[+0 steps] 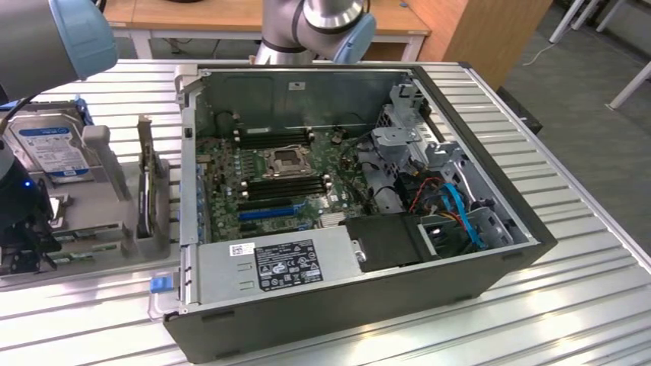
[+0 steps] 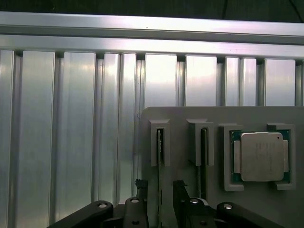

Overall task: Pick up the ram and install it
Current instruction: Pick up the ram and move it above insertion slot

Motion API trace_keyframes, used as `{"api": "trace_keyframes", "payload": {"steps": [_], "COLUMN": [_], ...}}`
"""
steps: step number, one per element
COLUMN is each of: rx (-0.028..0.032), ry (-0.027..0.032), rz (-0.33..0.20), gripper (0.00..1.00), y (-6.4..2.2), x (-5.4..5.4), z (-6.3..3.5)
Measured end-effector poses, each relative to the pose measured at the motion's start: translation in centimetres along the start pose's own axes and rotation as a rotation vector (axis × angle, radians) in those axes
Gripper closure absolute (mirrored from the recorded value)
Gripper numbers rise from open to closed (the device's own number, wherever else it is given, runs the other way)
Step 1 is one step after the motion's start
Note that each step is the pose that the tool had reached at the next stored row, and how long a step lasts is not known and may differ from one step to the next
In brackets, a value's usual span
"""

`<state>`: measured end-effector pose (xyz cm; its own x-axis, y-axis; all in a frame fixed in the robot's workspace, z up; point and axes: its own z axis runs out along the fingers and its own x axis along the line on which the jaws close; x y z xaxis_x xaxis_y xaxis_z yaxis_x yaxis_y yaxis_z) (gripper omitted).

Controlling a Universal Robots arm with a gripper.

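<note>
Your end effector [image 2: 159, 192] hangs partly open astride the ram [image 2: 160, 142], on edge in its grey holder [image 2: 180, 114] at nine o'clock of the computer case [image 1: 407, 290] in the exterior view, so pickup and install are both left to do.

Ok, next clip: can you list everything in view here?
table: one, silver, slatted, under everything
case: one, black, open, mid-table
holder: one, grey, on the exterior view's left of case
ram: two sticks, dark, edge-on in holder slots, second at
CPU: one, silver, holder pocket
hard drive: one, silver with blue label, upright on holder
card: one, dark, upright beside hard drive
desk: one, wooden, behind table
arm: one, grey with blue caps
gripper: one, black, open, astride one ram stick
</note>
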<state>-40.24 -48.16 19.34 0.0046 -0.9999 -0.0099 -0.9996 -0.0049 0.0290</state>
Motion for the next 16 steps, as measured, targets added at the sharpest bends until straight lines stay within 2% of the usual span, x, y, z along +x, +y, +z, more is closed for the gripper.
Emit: {"api": "trace_keyframes", "payload": {"steps": [2, 3, 14, 16], "rx": [0.0000, 0.0000, 0.0000, -0.0001], "ry": [0.0000, 0.0000, 0.0000, 0.0001], "rz": [0.000, 0.000, 0.000, 0.000], "gripper": [0.66, 0.73, 0.74, 0.86], "y": [0.00, 0.00, 0.00, 0.00], "x": [0.00, 0.00, 0.00, 0.00], "z": [0.00, 0.00, 0.00, 0.00]}}
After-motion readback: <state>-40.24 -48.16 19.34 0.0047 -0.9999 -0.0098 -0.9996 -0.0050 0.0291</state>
